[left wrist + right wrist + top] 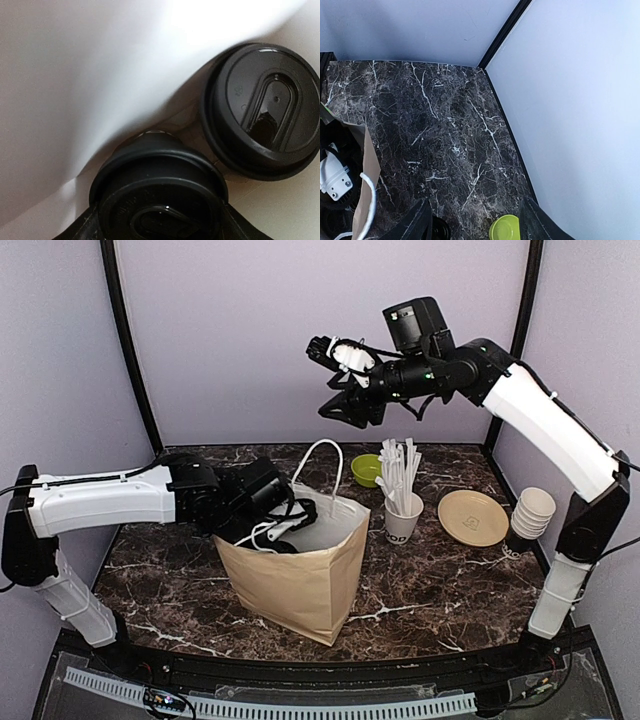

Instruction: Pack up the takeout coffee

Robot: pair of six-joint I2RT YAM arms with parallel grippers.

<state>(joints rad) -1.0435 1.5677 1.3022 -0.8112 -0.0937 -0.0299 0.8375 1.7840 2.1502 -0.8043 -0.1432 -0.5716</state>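
Sitting inside one brown paper bag (300,575): two lidded takeout coffees (262,110), nearly touching.
Left gripper (272,527) reaches into the bag, apparently clasping the near coffee (157,200); the other stands just right. Right gripper (350,408) hangs high over the far table (440,580), jaws apart, empty.

Top camera overlooks the whole surface (430,590); left wrist peers close inside the paper bag (300,580); right wrist, high, looks down, sharing the bag's rim.

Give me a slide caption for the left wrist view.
Left gripper holds one takeout coffee beside a second coffee inside the bag.
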